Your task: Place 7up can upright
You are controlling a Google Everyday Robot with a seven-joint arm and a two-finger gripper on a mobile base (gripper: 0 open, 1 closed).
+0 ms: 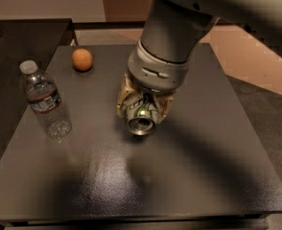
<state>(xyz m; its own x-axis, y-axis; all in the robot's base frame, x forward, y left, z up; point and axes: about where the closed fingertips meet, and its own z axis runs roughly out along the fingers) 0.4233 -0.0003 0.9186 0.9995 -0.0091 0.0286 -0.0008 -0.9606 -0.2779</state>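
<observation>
The robot's two-finger gripper (143, 110) hangs over the middle of the dark grey, matte, rectangular table (213, 176), at the end of a thick, light grey, cylindrical arm (167, 42) that comes in from the upper right of the picture and hides much of the table's far edge. The cream-coloured fingers (123, 102) pinch a small white-silver aluminium 7up can with green lettering (141, 124), one finger on each side of its body. The 7up can is not upright: it is tipped over in the grip, with one round silver end turned toward the camera and slightly downward, while the rest of its body runs back between the fingers toward the wrist. Whether that low end touches the table or sits just above it cannot be told; a dark shadow lies on the surface right below and beside it. On the left part of the table stands a tall, clear plastic water bottle with a white cap and a dark label band (45, 102), upright and well apart from the gripper. Behind the water bottle, near the far left corner of the table, rests a round orange fruit (82, 59), apart from both the bottle and the can. The near half of the table shows a soft sheen of reflected light in front of the can. Beyond the table's right edge lies a darker grey floor (270, 109).
</observation>
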